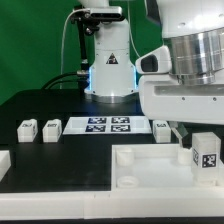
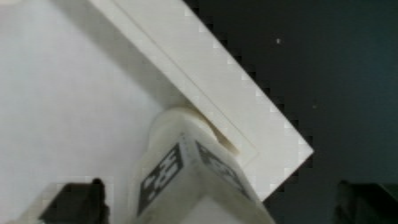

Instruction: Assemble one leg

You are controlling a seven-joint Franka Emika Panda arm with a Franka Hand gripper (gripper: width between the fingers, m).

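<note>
One leg (image 1: 207,158) (image 2: 183,170): it stands upright in the lower right of the exterior view with its black-and-white tag facing the camera. In the wrist view it rises at the white part's edge, tag on its side.
Seating: whether the leg sits in a socket cannot be told.
Gripper (image 2: 222,203): directly above the leg, with its jaws spread wide. The dark fingertips (image 2: 75,200) show at the two lower corners of the wrist view, the leg lies between them, and neither touches it.
Tray-like part (image 1: 140,172): large and white with raised rims, it fills the lower middle and lower right of the exterior view and carries the leg at its right end.
Third leg (image 1: 162,127): on the table just above the tray-like part, right of centre.
Marker board (image 1: 100,125): a flat strip of tags at the centre of the frame.
Two more legs (image 1: 27,128) (image 1: 50,128): side by side at middle left, left of the marker board.
Table (image 1: 60,155): black surface.
Robot base (image 1: 108,65): white, upper centre, behind the marker board.
</note>
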